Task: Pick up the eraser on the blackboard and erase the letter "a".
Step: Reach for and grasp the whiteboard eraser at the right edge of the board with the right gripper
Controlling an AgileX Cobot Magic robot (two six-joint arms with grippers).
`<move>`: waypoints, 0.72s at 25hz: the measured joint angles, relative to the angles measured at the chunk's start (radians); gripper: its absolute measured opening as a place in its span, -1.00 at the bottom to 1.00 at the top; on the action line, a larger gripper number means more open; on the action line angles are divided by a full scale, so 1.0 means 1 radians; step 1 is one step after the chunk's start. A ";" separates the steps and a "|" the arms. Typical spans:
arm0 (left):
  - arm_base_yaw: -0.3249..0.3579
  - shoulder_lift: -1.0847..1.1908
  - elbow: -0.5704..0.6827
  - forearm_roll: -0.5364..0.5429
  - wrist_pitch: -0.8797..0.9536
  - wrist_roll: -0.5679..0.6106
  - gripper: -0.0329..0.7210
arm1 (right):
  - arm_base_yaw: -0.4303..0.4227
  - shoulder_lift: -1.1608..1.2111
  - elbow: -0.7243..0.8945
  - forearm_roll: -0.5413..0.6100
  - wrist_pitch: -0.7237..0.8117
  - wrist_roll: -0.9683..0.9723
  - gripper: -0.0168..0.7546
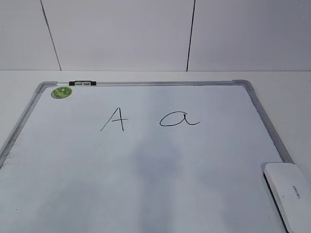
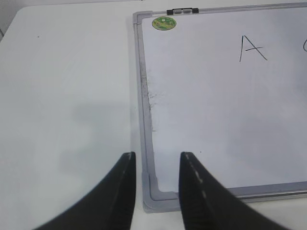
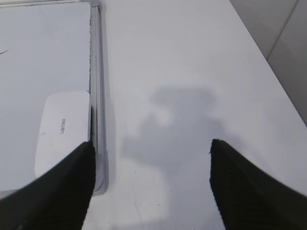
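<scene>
On the white table (image 1: 291,97) sits one blackboard (image 1: 146,184), which is really a white dry-erase board with a grey frame, and it carries two letters: one capital A (image 1: 114,119) on the left and one cursive letter "a" (image 1: 179,119) just right of it, apart from each other. One eraser (image 1: 288,191) lies at the board's right edge near the front, lengthwise along the frame, with small grey lettering on top. One black-and-silver marker (image 1: 82,83) rests on the top frame rail, and one round green sticker (image 1: 61,92) sits just below it in the board's far left corner. Behind the table it's just pale wall panels (image 1: 121,34) with dark seams. Neither arm shows up in the exterior view, so only the wrist cams catch the claws: the left gripper (image 2: 157,160) hovers over the board's near left corner with its jaws apart, holding nothing, and the right gripper (image 3: 151,148) is spread wide over bare table just right of the frame, with the eraser beside its left finger. Smudgy marks along the board's left frame show best in the left wrist view.
</scene>
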 joint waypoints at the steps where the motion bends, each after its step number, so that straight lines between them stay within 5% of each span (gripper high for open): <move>1: 0.000 0.000 0.000 0.000 0.000 0.000 -0.29 | 0.000 0.000 0.000 0.000 0.000 0.000 0.58; 18: 0.000 0.000 0.000 0.000 0.000 0.000 -0.29 | 0.000 0.000 0.000 0.000 0.000 0.000 0.58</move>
